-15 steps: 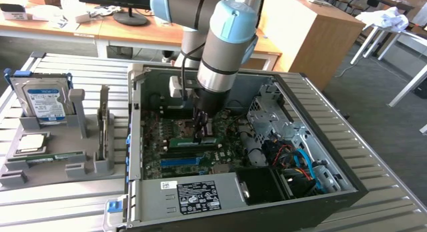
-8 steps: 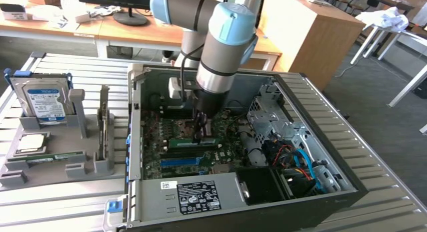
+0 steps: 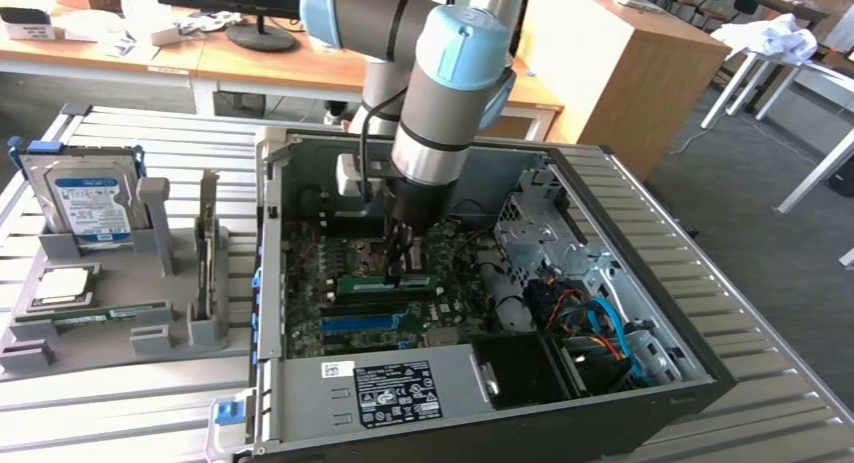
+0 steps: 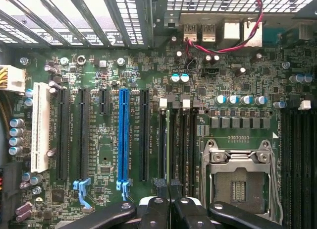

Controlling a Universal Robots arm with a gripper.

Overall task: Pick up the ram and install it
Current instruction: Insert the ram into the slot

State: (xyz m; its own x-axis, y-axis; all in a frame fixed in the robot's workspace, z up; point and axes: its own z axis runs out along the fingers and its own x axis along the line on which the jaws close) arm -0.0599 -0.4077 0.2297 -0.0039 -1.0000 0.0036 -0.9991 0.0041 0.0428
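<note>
The ram (image 3: pixel 404 280) is a narrow green stick lying level across the motherboard inside the open computer case, directly under my fingertips. My gripper (image 3: pixel 398 266) reaches straight down into the case and is shut on the ram's upper edge. From the wrist, the ram (image 4: pixel 168 140) shows edge-on as a thin line running along the black memory slots beside the processor socket. The gripper (image 4: pixel 167 189) has its black fingers (image 4: pixel 158 211) pressed close together on either side of that line.
The case's wall (image 3: pixel 274 283) rises around the arm. A grey holder (image 3: pixel 120 333) at the exterior view's left carries a hard drive (image 3: pixel 87 203), a square processor chip (image 3: pixel 60 283) and another green stick (image 3: pixel 114 313). An empty socket (image 4: pixel 237 184) and a blue slot (image 4: pixel 123 135) flank the memory slots.
</note>
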